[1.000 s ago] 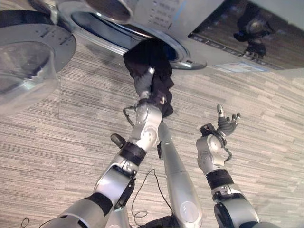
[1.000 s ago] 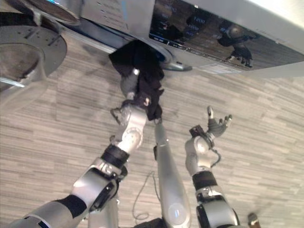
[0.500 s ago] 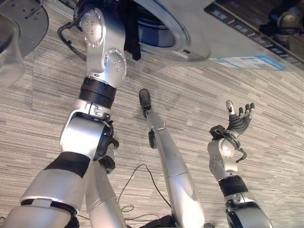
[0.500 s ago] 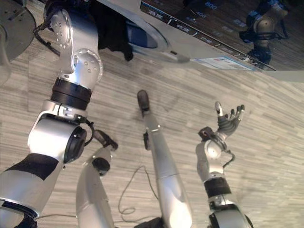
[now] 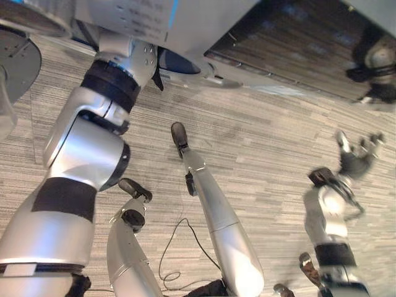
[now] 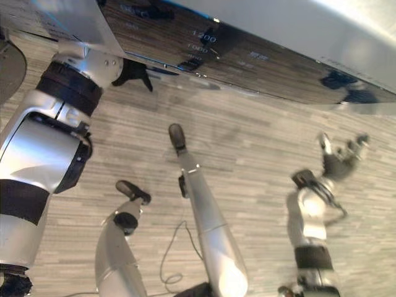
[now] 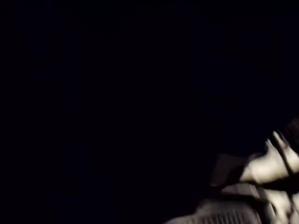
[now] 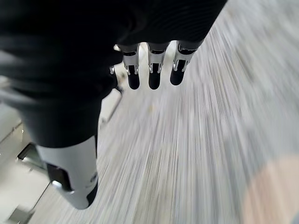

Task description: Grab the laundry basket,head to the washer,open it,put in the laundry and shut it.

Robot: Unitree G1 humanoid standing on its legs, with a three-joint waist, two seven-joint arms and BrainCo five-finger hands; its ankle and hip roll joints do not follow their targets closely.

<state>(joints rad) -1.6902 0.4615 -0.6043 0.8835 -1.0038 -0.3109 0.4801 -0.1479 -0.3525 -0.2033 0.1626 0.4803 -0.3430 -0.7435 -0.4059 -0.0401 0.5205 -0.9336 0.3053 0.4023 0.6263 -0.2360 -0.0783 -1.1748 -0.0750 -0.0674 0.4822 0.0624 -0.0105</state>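
1. At the washer's round opening, the left arm reaches in past the wrist; the left hand is hidden inside the drum, so I cannot tell what its fingers do.
2. A scrap of dark laundry hangs at the opening's lower rim, touching the left wrist.
3. The left wrist view is dark, with pale shapes in one corner that I cannot make out.
4. The right hand is raised over the striped grey floor, well apart from the washer, fingers relaxed and spread, holding nothing.
5. The open door stands at the washer's left edge.
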